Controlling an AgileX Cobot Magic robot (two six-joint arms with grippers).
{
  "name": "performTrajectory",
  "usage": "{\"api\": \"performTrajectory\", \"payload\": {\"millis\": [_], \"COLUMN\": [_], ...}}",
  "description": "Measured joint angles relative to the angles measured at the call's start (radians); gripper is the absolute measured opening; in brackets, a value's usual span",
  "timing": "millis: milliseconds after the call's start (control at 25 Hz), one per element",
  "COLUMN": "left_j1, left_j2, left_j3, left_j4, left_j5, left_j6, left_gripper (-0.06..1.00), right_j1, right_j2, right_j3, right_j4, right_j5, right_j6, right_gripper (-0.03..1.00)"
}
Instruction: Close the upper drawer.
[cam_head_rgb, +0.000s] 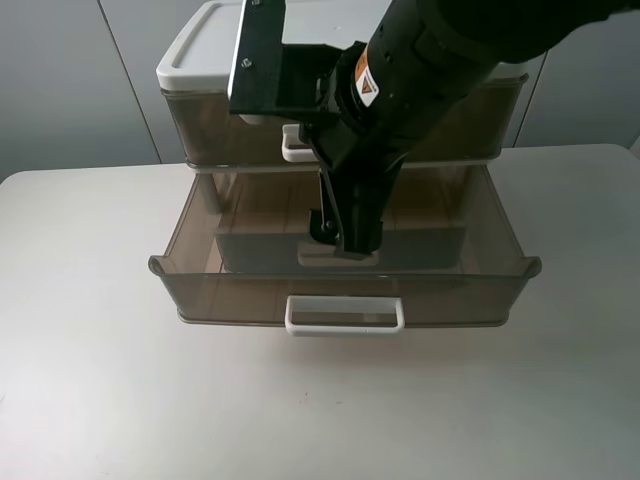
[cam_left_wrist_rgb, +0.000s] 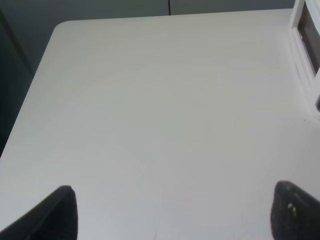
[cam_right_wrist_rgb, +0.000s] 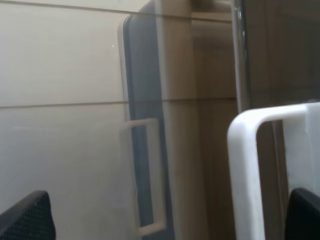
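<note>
The upper drawer (cam_head_rgb: 200, 125) is smoky grey-brown with a white loop handle (cam_head_rgb: 293, 152). It sits under the white top (cam_head_rgb: 205, 45), with its front about level with the top's front edge. My right arm reaches across in front of it. My right gripper (cam_head_rgb: 345, 240) points down over the pulled-out lower drawer. In the right wrist view the gripper (cam_right_wrist_rgb: 165, 215) is open, and the upper drawer's handle (cam_right_wrist_rgb: 242, 165) stands close beside one fingertip (cam_right_wrist_rgb: 305, 215); I cannot tell whether they touch. My left gripper (cam_left_wrist_rgb: 172, 215) is open and empty over bare table.
The lower drawer (cam_head_rgb: 250, 295) is pulled far out toward the front, with its white handle (cam_head_rgb: 345, 315) facing the table edge. That handle also shows through the translucent wall (cam_right_wrist_rgb: 150, 175). The unit's side (cam_left_wrist_rgb: 305, 50) edges the left wrist view. The white table (cam_head_rgb: 90, 380) surrounds the unit.
</note>
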Motion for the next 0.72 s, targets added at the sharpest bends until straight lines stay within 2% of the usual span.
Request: {"api": "performTrajectory", "payload": {"millis": [480, 720], "left_j1": [0.000, 0.000], "left_j2": [0.000, 0.000], "left_j3": [0.000, 0.000], "left_j4": [0.000, 0.000], "left_j5": [0.000, 0.000], "left_j6": [0.000, 0.000], "left_gripper": [0.74, 0.74], "right_j1": [-0.015, -0.024], "right_j2": [0.011, 0.032], "right_j3": [0.000, 0.000], "right_j4": [-0.002, 0.003], "right_j5": [-0.040, -0.122], "right_j6": [0.002, 0.000], "right_gripper": [0.70, 0.70]}}
